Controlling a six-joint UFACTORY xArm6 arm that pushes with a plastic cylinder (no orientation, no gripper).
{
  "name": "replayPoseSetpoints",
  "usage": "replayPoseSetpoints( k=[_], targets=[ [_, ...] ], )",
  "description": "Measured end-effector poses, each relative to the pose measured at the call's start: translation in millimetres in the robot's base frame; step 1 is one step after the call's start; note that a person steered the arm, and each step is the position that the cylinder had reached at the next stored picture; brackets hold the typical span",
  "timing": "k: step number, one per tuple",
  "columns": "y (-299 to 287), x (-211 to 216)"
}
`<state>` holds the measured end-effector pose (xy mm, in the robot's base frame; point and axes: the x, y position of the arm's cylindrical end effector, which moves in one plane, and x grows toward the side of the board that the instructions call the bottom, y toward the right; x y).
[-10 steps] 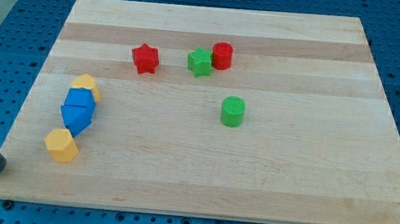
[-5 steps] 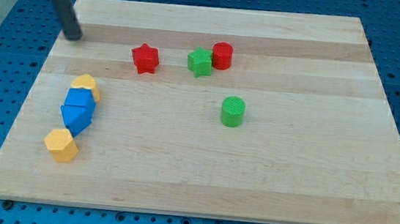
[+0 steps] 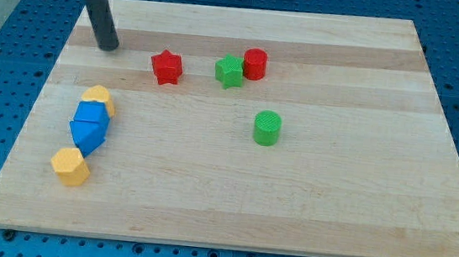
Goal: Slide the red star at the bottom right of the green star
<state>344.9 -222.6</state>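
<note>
Now, with my tip (image 3: pixel 108 47) on the bench (image 3: pixel 307 203) up-left of the red star (image 3: pixel 166 67), which sits left of the green star (image 3: pixel 229 70), and with no hand to open or close, I'd circle above the red star and push it down-right beneath the green star.

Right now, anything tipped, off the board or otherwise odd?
Nothing stands out. All blocks sit flat on the wooden board. My tip is at the view's upper left, clear of the red star and green star.

Wooden board (image 3: pixel 333 197) carries red, green, blue, yellow blocks.
</note>
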Motion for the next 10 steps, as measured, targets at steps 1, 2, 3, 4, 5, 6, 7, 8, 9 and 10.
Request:
replayPoseSetpoints(
  k=[1, 2, 3, 4, 5, 6, 7, 8, 9, 10],
  targets=[
    [3, 37],
    [11, 37],
    [48, 37],
    [74, 40],
    [128, 41],
    [129, 46],
    [120, 46],
    [78, 46],
    [67, 2],
    [86, -37]
  ],
)
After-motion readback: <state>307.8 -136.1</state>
